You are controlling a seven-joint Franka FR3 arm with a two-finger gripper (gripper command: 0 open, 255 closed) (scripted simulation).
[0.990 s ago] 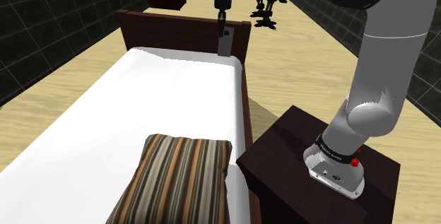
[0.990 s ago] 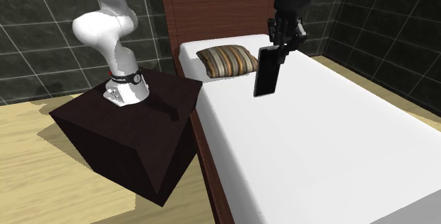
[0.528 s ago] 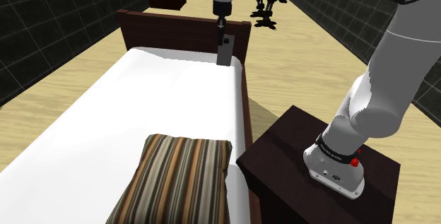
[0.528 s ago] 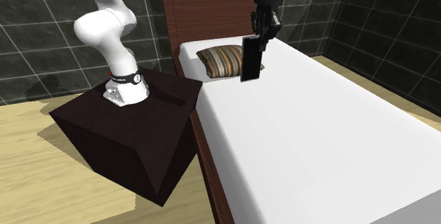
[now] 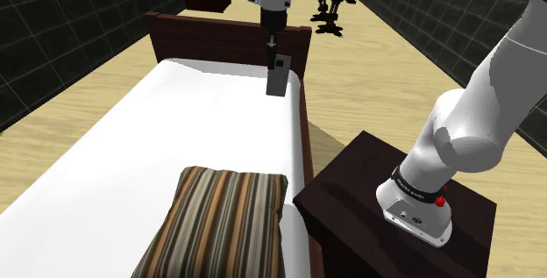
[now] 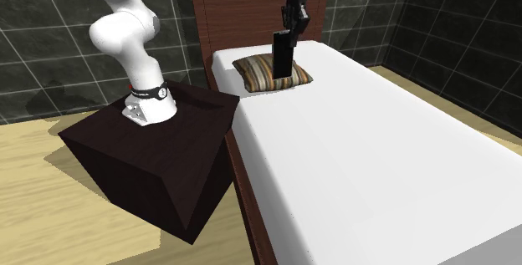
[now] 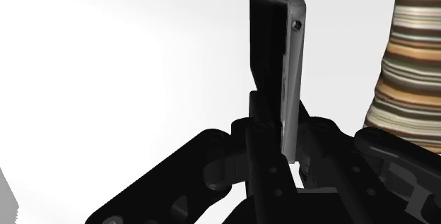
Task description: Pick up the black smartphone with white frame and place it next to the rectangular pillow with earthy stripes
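The end effector (image 7: pixel 279 127) is clamped on one short end of the smartphone (image 7: pixel 279 74), which hangs upright below it, above the white bed (image 6: pixel 376 155) and near the striped pillow (image 7: pixel 413 67). We judge two risks. Released from this height, the smartphone may topple onto the pillow or bounce toward the bed's edge, and the narrow end grip may let it pivot or slip.

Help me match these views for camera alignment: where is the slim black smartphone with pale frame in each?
Shoulder view: black smartphone upper middle, hanging upright.
Second exterior view: smartphone upper middle, overlapping the brown-striped rectangular pillow.
Wrist view: smartphone centre, beside the pillow.
Shared landmark: the pillow.
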